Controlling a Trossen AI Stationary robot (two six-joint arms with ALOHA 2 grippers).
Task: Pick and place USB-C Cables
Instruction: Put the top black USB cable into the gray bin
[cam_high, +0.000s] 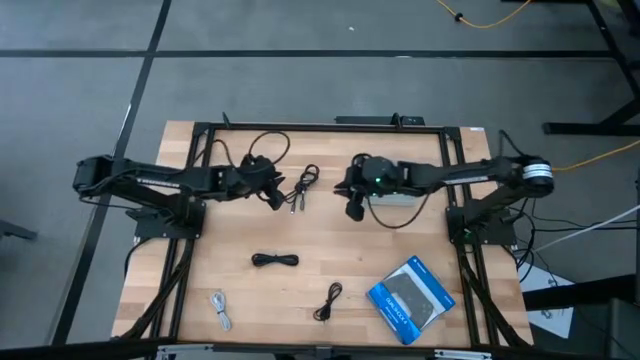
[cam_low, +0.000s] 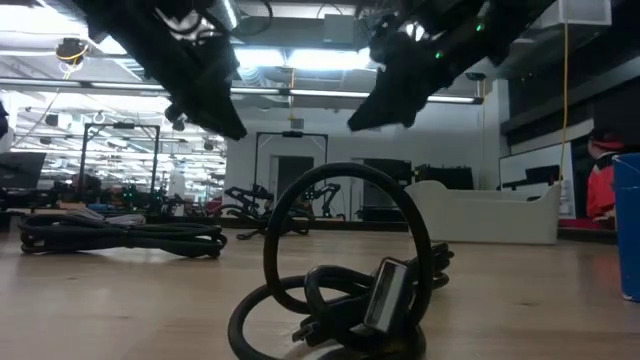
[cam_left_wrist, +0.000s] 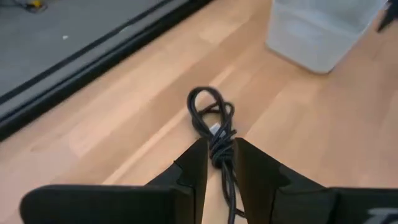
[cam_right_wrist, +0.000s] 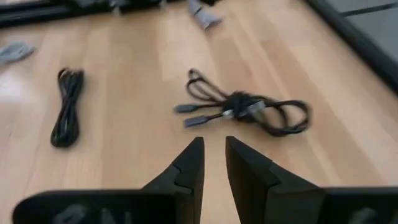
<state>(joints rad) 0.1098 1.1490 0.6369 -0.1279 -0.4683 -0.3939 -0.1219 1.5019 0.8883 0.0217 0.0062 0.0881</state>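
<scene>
Three black USB-C cables lie coiled on the wooden table: one far (cam_high: 304, 186), one in the middle (cam_high: 275, 260), one near (cam_high: 328, 300). A whitish-grey cable (cam_high: 221, 310) lies near left. My left gripper (cam_high: 276, 198) hangs above the table (cam_low: 228, 122), just left of the far cable. That cable's bundled middle (cam_left_wrist: 221, 149) shows through the narrow gap between its fingers. My right gripper (cam_high: 354, 208) hangs right of that cable, narrowly open and empty (cam_right_wrist: 214, 155), with the far cable ahead of it.
A translucent grey tray (cam_high: 398, 198) stands under my right arm, also seen in the left wrist view (cam_left_wrist: 323, 28). A blue-and-black box (cam_high: 410, 293) lies near right. Black frame rails (cam_high: 320, 128) run around the table.
</scene>
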